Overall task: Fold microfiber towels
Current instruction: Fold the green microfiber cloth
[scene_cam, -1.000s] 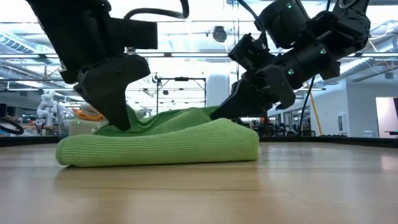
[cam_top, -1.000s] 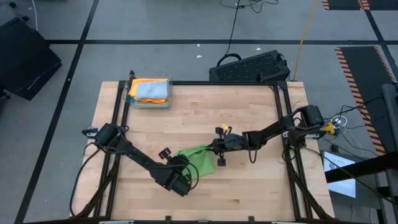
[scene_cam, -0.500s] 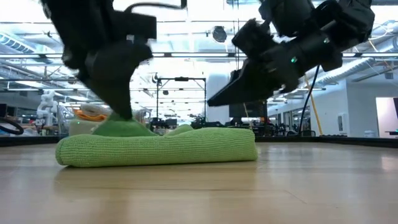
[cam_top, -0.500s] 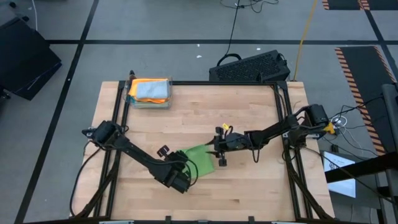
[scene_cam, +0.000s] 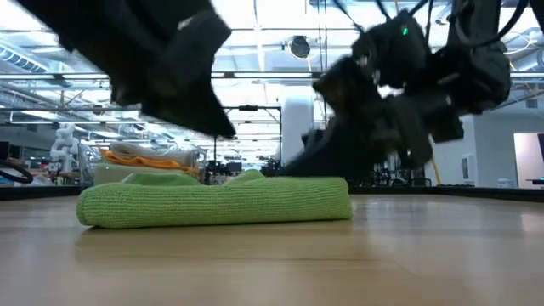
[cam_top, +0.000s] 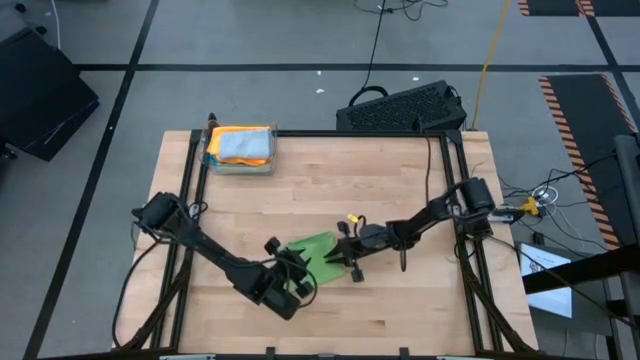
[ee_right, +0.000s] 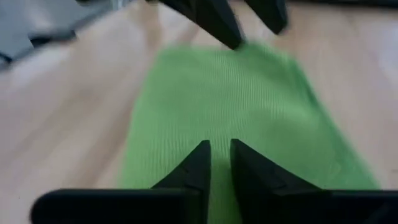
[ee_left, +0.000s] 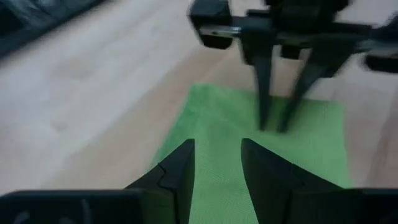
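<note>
One bright green microfiber towel (cam_top: pixel 318 248) lies folded flat on the wooden table (cam_top: pixel 400 190), its long folded edge facing the low view (scene_cam: pixel 212 201). My left gripper (ee_left: pixel 217 146) is open and tilted, hanging clear above the towel's near-left end (scene_cam: pixel 223 127). My right gripper (ee_right: pixel 221 148) comes in low from the right with only a narrow gap between its fingers. Its tips (ee_left: pixel 273 127) are down at the towel's top face, near its right end. The other towels lie in a bin at the far left. My right gripper's fingertips (ee_left: pixel 262 124) slant down from the table's right onto the towel's top face (ee_right: pixel 217 106). I cannot tell whether they touch the cloth or stop just above it. No cloth is raised between them.
A clear bin (cam_top: pixel 240 148) at the table's far left corner holds an orange and a light blue towel, and also shows in the low view (scene_cam: pixel 140 157). A black case with a handle lies beyond the far edge. Bare wood surrounds the green towel.
Both grippers have let go of the towel's raised top layer, which has dropped flat. My left gripper has opened, lifted off the cloth and tipped toward level. My right gripper opened, then narrowed again, sinking toward the towel and shifting slightly toward the table's near edge.
</note>
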Controlling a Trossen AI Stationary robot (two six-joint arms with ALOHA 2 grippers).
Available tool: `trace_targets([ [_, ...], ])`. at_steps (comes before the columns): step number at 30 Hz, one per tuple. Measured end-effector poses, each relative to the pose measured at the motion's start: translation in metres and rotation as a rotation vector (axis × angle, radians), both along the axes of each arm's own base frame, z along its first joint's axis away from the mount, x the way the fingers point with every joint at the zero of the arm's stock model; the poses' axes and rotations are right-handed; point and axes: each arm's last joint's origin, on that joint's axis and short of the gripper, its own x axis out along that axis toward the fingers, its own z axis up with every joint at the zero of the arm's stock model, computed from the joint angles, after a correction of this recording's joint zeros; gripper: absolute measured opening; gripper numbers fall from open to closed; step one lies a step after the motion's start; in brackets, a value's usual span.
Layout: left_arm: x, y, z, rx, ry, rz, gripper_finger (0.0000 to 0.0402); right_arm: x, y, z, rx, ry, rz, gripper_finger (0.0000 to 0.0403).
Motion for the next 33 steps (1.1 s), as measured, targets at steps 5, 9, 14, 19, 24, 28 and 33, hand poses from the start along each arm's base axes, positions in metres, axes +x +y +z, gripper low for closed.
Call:
trace_targets([
  [5, -0.020, 0.010, -0.034, -0.079, -0.003, 0.024, 0.0133, -0.002, -0.001, -0.022, -0.001, 0.070, -0.009, 0.0021],
  [9, -0.036, 0.022, -0.054, -0.168, 0.057, 0.066, 0.0133, -0.001, -0.001, -0.025, 0.014, 0.077, -0.016, 0.0005],
  [14, -0.037, 0.022, -0.047, -0.145, 0.082, 0.017, 0.0133, -0.002, -0.001, -0.018, 0.024, 0.078, -0.020, 0.0003],
  [19, -0.034, 0.023, -0.011, -0.129, 0.042, -0.064, 0.0134, -0.001, -0.001, 0.007, 0.037, 0.018, -0.017, 0.0023],
  [24, -0.036, 0.019, 0.025, -0.160, -0.026, -0.188, 0.0134, -0.006, -0.002, 0.030, 0.032, 0.037, -0.020, 0.0059],
  [28, -0.035, 0.009, 0.037, -0.143, -0.036, -0.334, 0.0134, -0.017, -0.004, 0.043, 0.030, 0.094, -0.025, 0.0083],
  [33, -0.031, -0.006, 0.032, -0.130, 0.060, -0.428, 0.0141, -0.043, -0.005, 0.045, 0.068, 0.160, -0.050, 0.0098],
])
